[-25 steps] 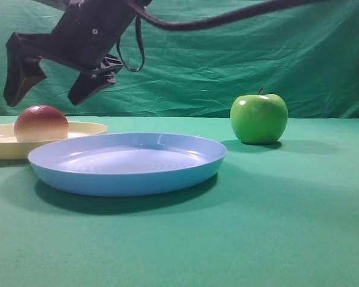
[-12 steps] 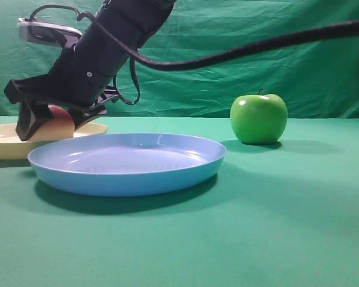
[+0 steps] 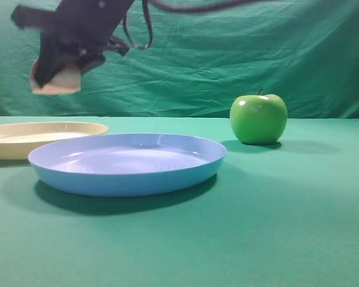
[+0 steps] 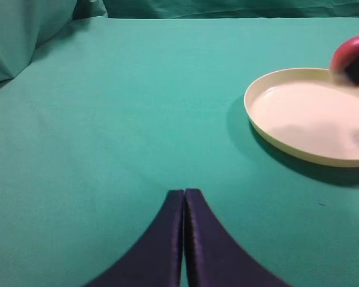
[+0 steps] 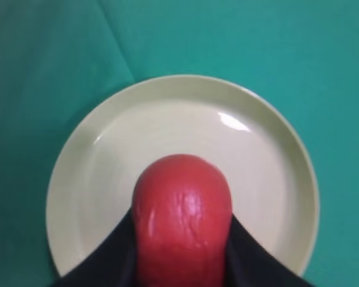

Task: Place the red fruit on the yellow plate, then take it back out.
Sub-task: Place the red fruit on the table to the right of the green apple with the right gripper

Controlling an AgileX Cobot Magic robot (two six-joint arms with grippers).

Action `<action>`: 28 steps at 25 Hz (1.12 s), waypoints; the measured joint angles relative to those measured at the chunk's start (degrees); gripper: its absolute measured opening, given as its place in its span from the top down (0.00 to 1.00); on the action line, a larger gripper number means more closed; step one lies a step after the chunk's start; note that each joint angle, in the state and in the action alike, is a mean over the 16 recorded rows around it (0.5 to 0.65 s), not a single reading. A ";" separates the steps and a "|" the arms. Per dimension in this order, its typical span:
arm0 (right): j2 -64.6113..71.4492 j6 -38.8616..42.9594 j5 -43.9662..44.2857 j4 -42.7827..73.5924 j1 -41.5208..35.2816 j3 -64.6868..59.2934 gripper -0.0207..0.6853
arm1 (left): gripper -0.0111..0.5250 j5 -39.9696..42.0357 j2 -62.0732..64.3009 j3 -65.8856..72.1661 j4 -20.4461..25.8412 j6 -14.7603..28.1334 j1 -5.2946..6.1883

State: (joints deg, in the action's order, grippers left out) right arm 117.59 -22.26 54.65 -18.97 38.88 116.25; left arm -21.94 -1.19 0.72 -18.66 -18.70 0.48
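The right gripper (image 3: 55, 75) clamps its fingers (image 5: 116, 248) on the red fruit (image 5: 182, 218), holding it in the air above the bare yellow plate (image 5: 107, 173), while the left gripper (image 4: 184, 194) hovers over the green tabletop (image 4: 107, 119), fingers pressed together on nothing.
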 joint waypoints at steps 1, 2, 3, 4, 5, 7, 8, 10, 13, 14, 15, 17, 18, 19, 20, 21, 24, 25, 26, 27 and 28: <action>-1.81 1.47 0.86 1.05 -0.38 -0.79 0.69 | 0.98 0.00 0.00 0.00 0.00 0.00 0.00; -3.62 2.76 1.53 2.05 -0.73 -1.82 0.69 | 0.98 0.00 0.00 0.00 0.00 0.00 0.00; -5.42 3.93 2.02 3.00 -1.08 -3.11 0.69 | 0.98 0.00 0.00 0.00 0.00 0.00 0.00; -7.25 4.97 2.31 3.94 -1.43 -4.60 0.69 | 0.98 0.00 0.00 0.00 0.00 0.00 0.00; -9.09 5.90 2.41 4.83 -1.81 -6.35 0.69 | 0.98 0.00 0.00 0.00 0.00 0.00 0.00; -12.76 7.54 2.05 6.50 -2.61 -10.59 0.69 | 0.98 0.00 0.00 0.00 0.00 0.00 0.00; -14.64 8.23 1.59 7.25 -3.09 -13.03 0.69 | 0.98 0.00 0.00 0.00 0.00 0.00 0.00; -18.51 9.32 0.10 8.42 -4.15 -18.59 0.69 | 0.98 0.00 0.00 0.00 0.00 0.00 0.00; -24.58 10.27 -3.22 9.23 -6.09 -28.26 0.69 | 0.98 0.00 0.00 0.00 0.00 0.00 0.00; -26.63 10.49 -4.51 9.33 -6.82 -31.66 0.69 | 0.98 0.00 0.00 0.00 0.00 0.00 0.00; -28.68 10.68 -5.84 9.37 -7.58 -35.06 0.69 | 0.98 0.00 0.00 0.00 0.00 0.00 0.00; -32.63 11.05 -8.55 9.42 -9.18 -41.82 0.69 | 0.98 0.00 0.00 0.00 0.00 0.00 0.00; -34.51 11.21 -9.91 9.43 -10.01 -45.14 0.69 | 0.98 0.00 0.00 0.00 0.00 0.00 0.00; -36.31 11.35 -11.21 9.44 -10.85 -48.34 0.69 | 0.98 0.00 0.00 0.00 0.00 0.00 0.00; -38.00 11.46 -12.47 9.44 -11.65 -51.49 0.69 | 0.98 0.00 0.00 0.00 0.00 0.00 0.00; -39.55 11.55 -13.70 9.44 -12.41 -54.53 0.69 | 0.98 0.00 0.00 0.00 0.00 0.00 0.00; -43.46 11.68 -17.38 9.28 -14.37 -62.94 0.69 | 0.98 0.00 0.00 0.00 0.00 0.00 0.00; -44.50 11.71 -18.65 9.19 -14.88 -65.53 0.69 | 0.98 0.00 0.00 0.00 0.00 0.00 0.00; -45.43 11.73 -19.95 9.10 -15.33 -67.97 0.69 | 0.98 0.00 0.00 0.00 0.00 0.00 0.00; -46.23 11.76 -21.29 9.00 -15.71 -70.29 0.69 | 0.98 0.00 0.00 0.00 0.00 0.00 0.00; -46.90 11.79 -22.68 8.90 -16.04 -72.51 0.69 | 0.98 0.00 0.00 0.00 0.00 0.00 0.00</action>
State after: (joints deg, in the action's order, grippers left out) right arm 70.69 -10.48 31.97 -10.08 22.84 43.74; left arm -21.94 -1.19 0.72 -18.66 -18.70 0.48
